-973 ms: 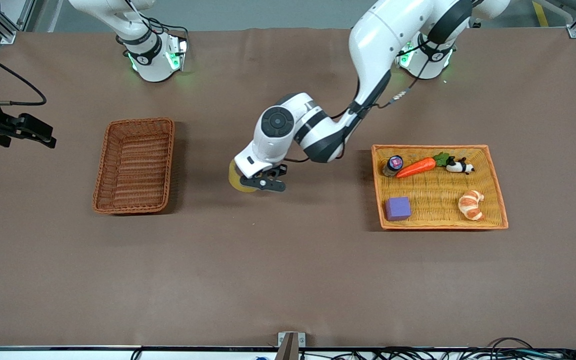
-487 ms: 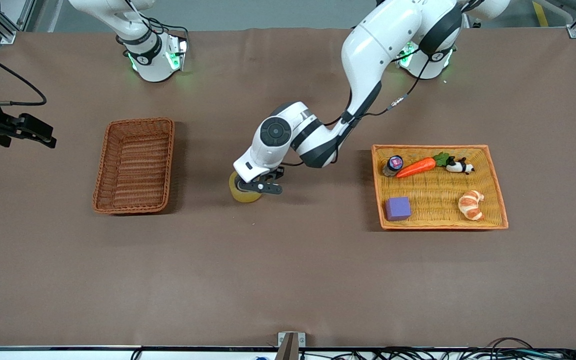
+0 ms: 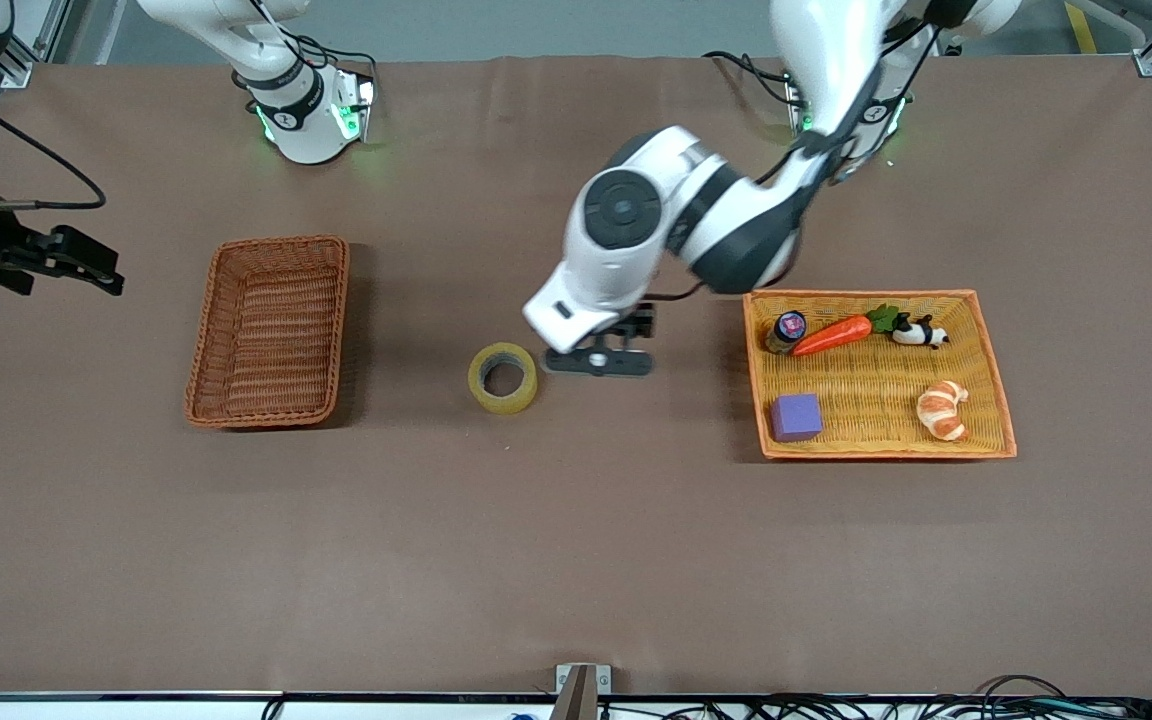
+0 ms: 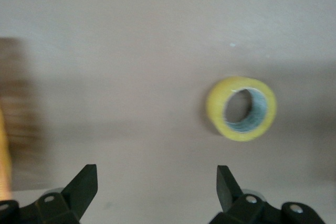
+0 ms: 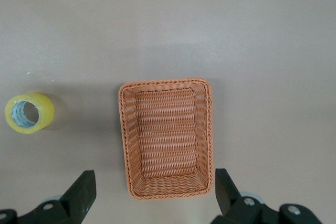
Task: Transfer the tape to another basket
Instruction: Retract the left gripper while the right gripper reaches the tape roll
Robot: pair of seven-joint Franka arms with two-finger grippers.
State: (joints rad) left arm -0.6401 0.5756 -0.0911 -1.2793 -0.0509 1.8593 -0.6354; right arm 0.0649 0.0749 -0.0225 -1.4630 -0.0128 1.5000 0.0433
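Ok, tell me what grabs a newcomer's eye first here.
The yellow tape lies alone on the bare table, between the empty brown basket and the orange tray of toys. The left tool hangs open beside the tape, while the right tool waits open over the basket.

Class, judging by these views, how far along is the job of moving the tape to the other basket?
Done: the tape lies on the table between the orange tray and the reddish-brown basket. In hand: nothing; the left hand hangs open beside the tape, and the right hand waits open above the basket. Left: putting the tape in that basket.
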